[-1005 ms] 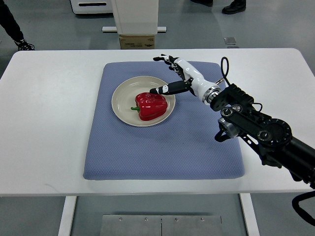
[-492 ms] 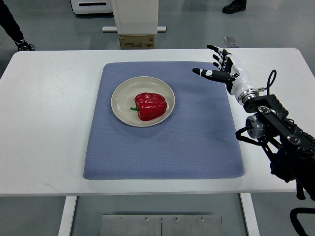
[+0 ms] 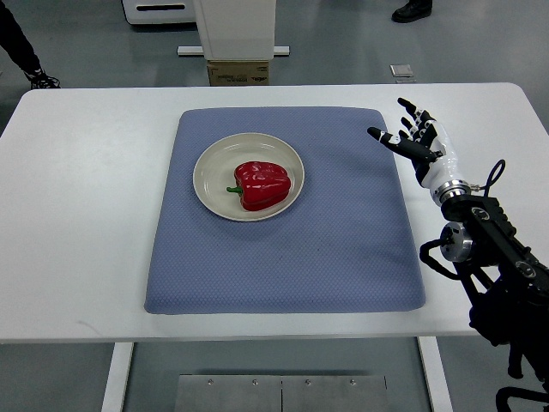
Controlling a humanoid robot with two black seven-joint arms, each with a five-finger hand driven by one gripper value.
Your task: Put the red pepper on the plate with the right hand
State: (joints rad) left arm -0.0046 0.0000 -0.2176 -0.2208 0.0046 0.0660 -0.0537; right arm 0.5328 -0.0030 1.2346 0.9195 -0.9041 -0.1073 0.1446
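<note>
A red pepper (image 3: 262,184) with a green stem lies on its side in the cream plate (image 3: 208,159), which sits on the blue mat (image 3: 283,257). My right hand (image 3: 412,137) hovers over the mat's right edge, well to the right of the plate. Its fingers are spread and hold nothing. The right arm (image 3: 493,266) runs back to the lower right corner. No left arm shows.
The mat lies on a white table (image 3: 81,215). Beyond the table's far edge stand a white post with a cardboard box (image 3: 238,72) at its foot, and people's shoes (image 3: 412,10) on the grey floor.
My right hand has drawn back from the plate's right rim to the mat's right edge, open and empty. The pepper has stayed on the plate.
</note>
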